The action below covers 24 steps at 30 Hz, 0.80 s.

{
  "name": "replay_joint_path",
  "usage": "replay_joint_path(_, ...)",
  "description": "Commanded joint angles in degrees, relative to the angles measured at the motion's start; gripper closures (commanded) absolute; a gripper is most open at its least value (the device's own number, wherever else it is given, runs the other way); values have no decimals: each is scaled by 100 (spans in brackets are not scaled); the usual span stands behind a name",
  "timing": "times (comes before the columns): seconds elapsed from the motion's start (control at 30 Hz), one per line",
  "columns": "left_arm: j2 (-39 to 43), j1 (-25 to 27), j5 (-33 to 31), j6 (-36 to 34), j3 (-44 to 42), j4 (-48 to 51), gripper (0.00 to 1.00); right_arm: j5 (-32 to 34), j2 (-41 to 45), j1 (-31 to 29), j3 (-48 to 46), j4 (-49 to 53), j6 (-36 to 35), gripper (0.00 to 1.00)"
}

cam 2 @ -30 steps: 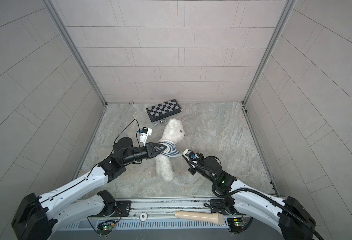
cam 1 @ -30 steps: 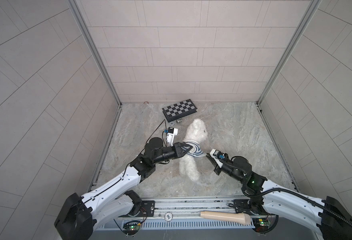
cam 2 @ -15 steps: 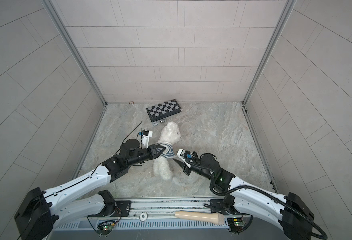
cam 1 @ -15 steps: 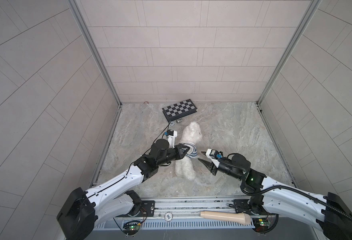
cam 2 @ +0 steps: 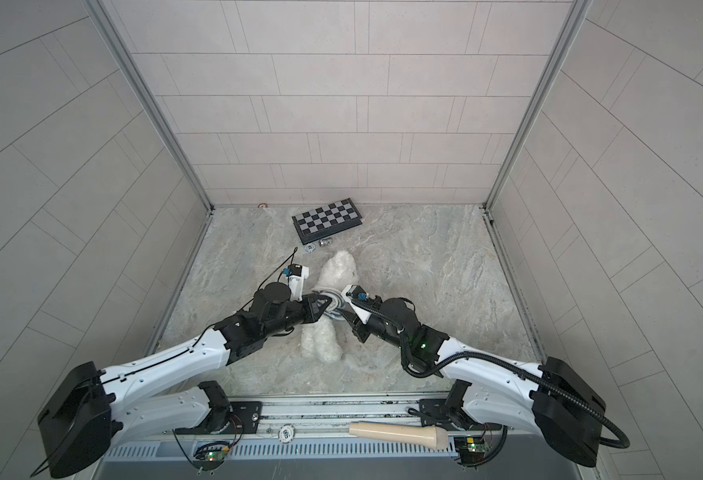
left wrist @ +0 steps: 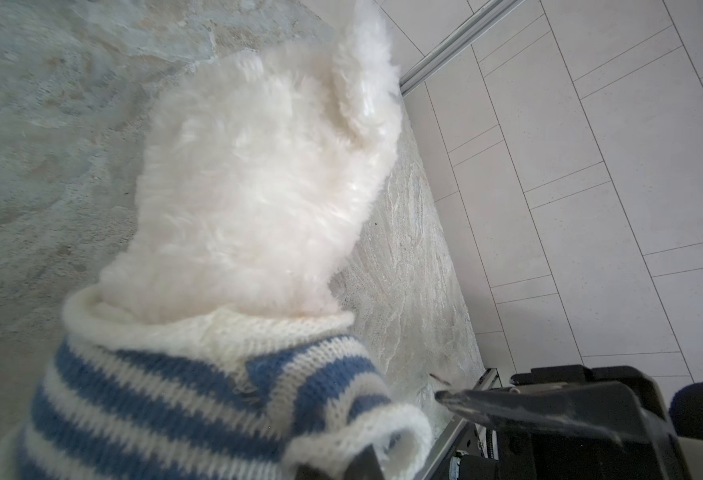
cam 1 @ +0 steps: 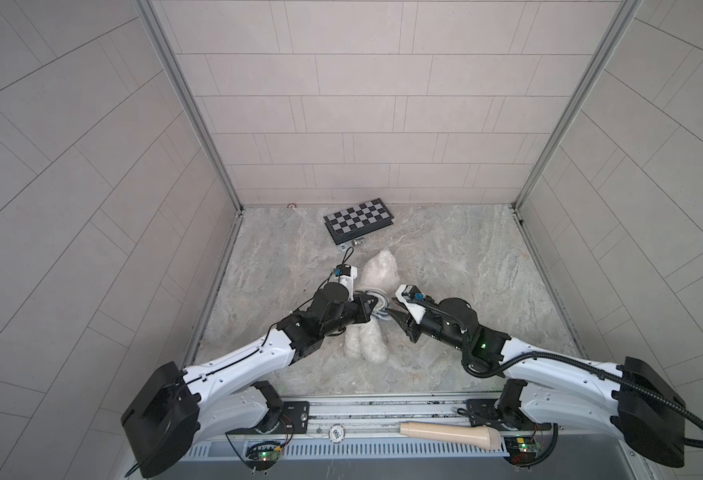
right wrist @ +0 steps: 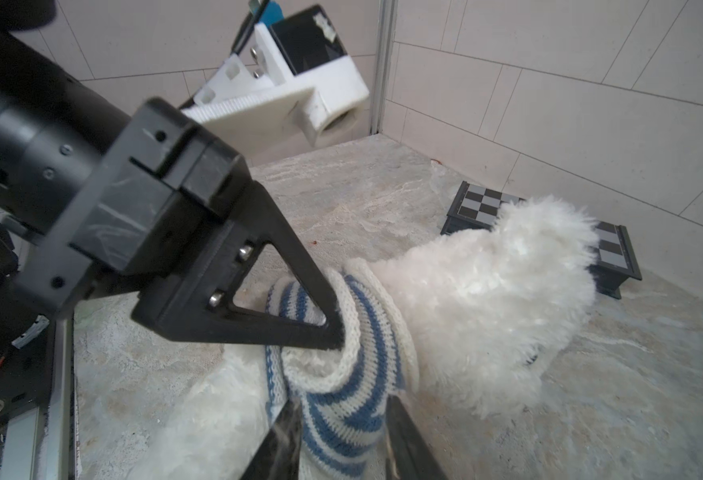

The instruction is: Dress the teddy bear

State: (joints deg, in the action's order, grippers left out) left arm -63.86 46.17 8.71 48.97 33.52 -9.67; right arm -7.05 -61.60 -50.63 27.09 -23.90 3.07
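Pale tiled walls on three sides, a grey marbled bench [cam 1: 466, 270] underneath, and both arms meet near its middle. The left hand [right wrist: 335, 336] is clamped tight, tips pinching the white knitted edge of the striped shirt [right wrist: 354, 374] from the left. The right hand [right wrist: 341, 403] comes in from the right, its jaws partly apart with a fold of the blue-and-white knit between them. Whether they are squeezing it, I cannot tell.

The shirt is bunched in a thick ring around the neck and shoulders of the teddy bear [cam 1: 378, 266], with the white collar snug just under the head. Below the ring the fluffy body is bare.

In both top views the bear lies around the middle of the bench, head toward the far wall and legs toward the near edge, with an arm on either side. Beyond its head, close to the far wall, sits a chessboard [cam 1: 360, 218] with a few small metal pieces [cam 1: 351, 245] just in front of it. On the near rail lies a beige handle [cam 1: 449, 434].
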Motion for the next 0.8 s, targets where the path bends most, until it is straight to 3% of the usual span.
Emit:
replay_joint_path(0.0, 20, 74, -154, -181, 168, -226, 100, 238, -77, -26, 167, 23, 183, 64)
replay_joint_path(0.33, -13, 138, -217, -213, 93, -252, 100, 126, -466, -26, 319, -333, 400, 58)
replay_joint_path(0.67, 56, 137, -227, -195, 2, -307, 100, 203, -690, -26, 384, -290, 489, 81)
replay_joint_path(0.77, 88, 137, -221, -186, -5, -310, 100, 204, -682, -30, 347, -275, 483, 92)
